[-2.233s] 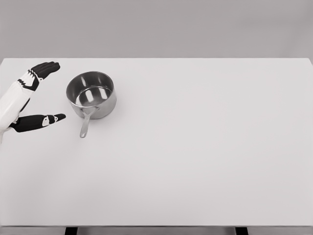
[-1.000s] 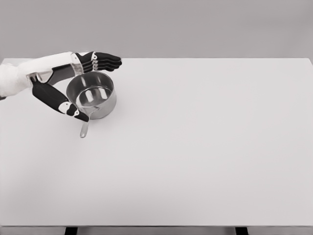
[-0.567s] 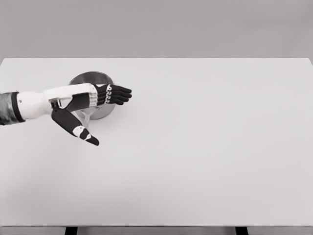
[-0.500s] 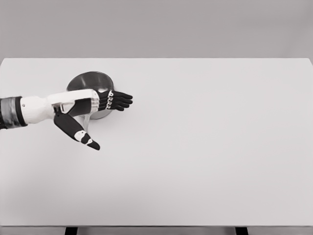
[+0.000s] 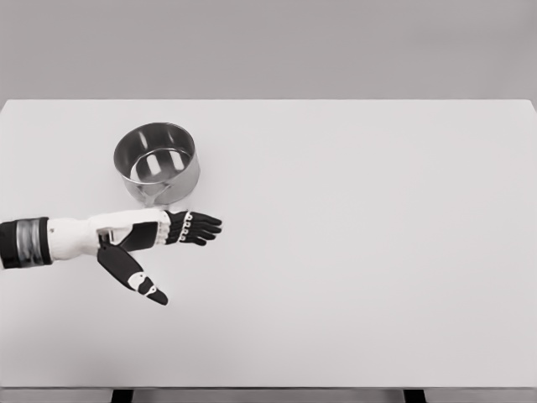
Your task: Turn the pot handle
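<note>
While spread, holding nothing: left hand (image 5: pixel 159 235) | round shiny steel pot (image 5: pixel 157 164) | smooth white table (image 5: pixel 352 252)

The table (image 5: pixel 361 252) is obstructed only by the pot (image 5: pixel 158 164) at far left; right of it, passage is left free.

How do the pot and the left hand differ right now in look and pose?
The pot is shiny metal and stands upright; the left hand is black and white and lies flat, fingers spread, holding nothing. The pot sits farther back; the hand is nearer the camera, covering the handle. Both are over the table's left part.
</note>
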Controlling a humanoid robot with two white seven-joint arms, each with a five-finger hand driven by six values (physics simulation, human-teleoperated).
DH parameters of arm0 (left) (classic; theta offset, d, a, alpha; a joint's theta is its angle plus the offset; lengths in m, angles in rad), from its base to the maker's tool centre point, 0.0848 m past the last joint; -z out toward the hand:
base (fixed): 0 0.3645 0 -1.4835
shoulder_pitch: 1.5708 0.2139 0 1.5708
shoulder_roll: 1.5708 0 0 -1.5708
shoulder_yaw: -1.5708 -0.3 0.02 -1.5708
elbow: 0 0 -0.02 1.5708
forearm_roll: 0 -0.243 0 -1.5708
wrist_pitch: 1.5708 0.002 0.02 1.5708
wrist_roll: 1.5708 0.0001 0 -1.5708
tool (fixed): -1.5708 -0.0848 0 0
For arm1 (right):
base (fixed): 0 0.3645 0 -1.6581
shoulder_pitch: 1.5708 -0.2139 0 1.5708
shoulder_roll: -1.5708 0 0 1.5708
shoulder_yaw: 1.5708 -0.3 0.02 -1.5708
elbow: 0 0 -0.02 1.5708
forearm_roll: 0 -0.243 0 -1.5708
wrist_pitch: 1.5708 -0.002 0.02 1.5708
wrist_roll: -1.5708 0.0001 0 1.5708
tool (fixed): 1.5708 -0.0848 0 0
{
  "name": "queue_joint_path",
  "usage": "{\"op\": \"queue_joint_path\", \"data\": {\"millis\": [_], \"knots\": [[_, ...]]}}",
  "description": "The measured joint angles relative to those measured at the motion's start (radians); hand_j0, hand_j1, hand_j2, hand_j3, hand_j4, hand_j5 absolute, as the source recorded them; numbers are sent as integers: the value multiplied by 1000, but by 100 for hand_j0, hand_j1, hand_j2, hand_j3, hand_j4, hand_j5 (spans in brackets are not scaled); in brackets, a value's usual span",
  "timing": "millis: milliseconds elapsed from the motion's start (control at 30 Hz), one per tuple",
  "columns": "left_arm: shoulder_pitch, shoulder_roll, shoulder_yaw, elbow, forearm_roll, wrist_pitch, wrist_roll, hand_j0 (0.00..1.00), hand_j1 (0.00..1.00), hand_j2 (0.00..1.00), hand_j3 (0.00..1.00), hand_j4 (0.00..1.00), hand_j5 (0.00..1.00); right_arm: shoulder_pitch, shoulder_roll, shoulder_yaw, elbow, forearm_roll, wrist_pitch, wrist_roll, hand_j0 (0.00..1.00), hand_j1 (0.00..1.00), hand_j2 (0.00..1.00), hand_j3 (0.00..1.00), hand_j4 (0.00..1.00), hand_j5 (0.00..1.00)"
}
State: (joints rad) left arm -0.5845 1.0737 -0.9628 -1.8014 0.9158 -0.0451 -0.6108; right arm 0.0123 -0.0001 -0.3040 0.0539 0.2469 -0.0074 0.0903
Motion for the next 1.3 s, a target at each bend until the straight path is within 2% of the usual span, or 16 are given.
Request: {"op": "queue_joint_path", "data": {"millis": [167,233,633,833,1067,1300], "knots": [[8,19,3,1,-1,12,0,100,100,100,100,100,100,0,0,0,0,0,0,0,100,100,100,100,100,100],[28,20,4,1,-2,31,0,100,100,100,100,100,100,0,0,0,0,0,0,0,100,100,100,100,100,100],[29,30,23,7,-3,76,0,100,100,100,100,100,100,0,0,0,0,0,0,0,100,100,100,100,100,100],[57,40,30,10,-11,78,0,100,100,100,100,100,100,0,0,0,0,0,0,0,100,100,100,100,100,100],[146,51,106,8,-28,79,0,100,100,100,100,100,100,0,0,0,0,0,0,0,100,100,100,100,100,100],[175,56,167,16,-36,79,0,100,100,100,100,100,100,0,0,0,0,0,0,0,100,100,100,100,100,100]]}}
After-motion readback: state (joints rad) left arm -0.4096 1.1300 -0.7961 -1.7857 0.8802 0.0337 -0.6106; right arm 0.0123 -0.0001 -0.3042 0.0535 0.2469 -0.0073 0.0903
